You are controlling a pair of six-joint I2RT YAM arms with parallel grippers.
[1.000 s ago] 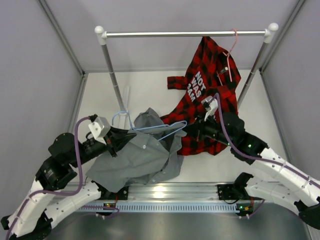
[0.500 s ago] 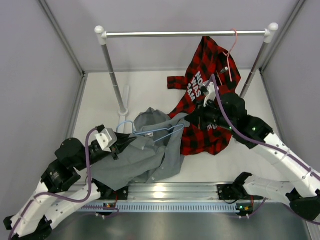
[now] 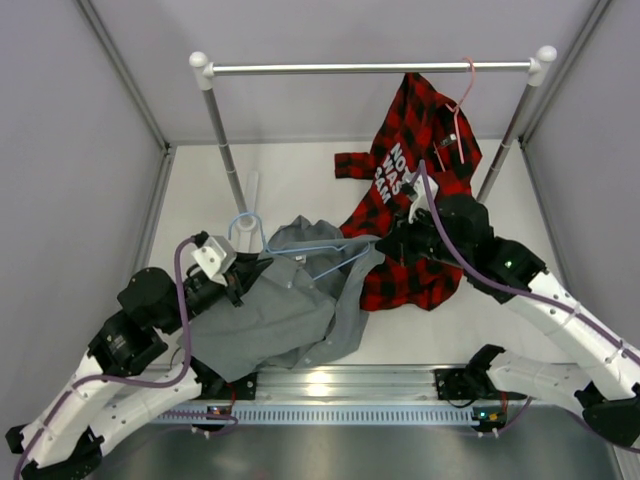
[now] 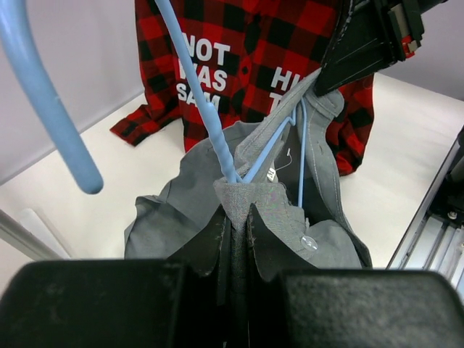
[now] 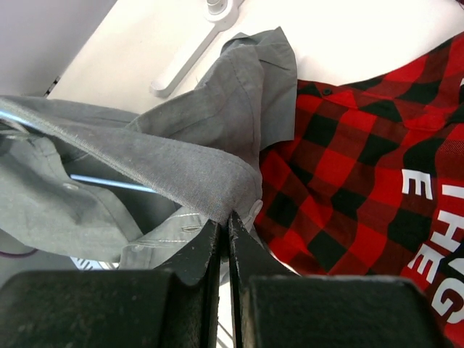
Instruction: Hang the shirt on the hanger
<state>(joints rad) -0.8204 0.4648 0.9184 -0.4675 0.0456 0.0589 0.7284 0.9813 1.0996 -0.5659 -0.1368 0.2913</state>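
Note:
The grey shirt [image 3: 290, 315] lies bunched on the table between my arms, its collar lifted and stretched. The light-blue hanger [image 3: 318, 250] sits inside the collar opening with its hook [image 3: 243, 224] sticking out on the left. My left gripper [image 3: 248, 272] is shut on the shirt's collar [image 4: 250, 199] right below the hanger's twisted neck [image 4: 217, 152]. My right gripper [image 3: 384, 244] is shut on the opposite collar edge [image 5: 217, 192], beside a stretch of hanger wire [image 5: 109, 183]. The lower wires are in view across the top of the grey shirt.
A red-and-black plaid shirt [image 3: 420, 160] hangs from a pink hanger [image 3: 466, 85] on the rack's rail [image 3: 370, 68] and trails onto the table behind my right gripper. The rack's left post [image 3: 225, 150] stands just behind the hook. A metal rail [image 3: 340, 385] runs along the near edge.
Both grippers have carried the collar and hanger a little toward the back. The right arm rose toward the plaid shirt, and the left gripper dipped slightly.

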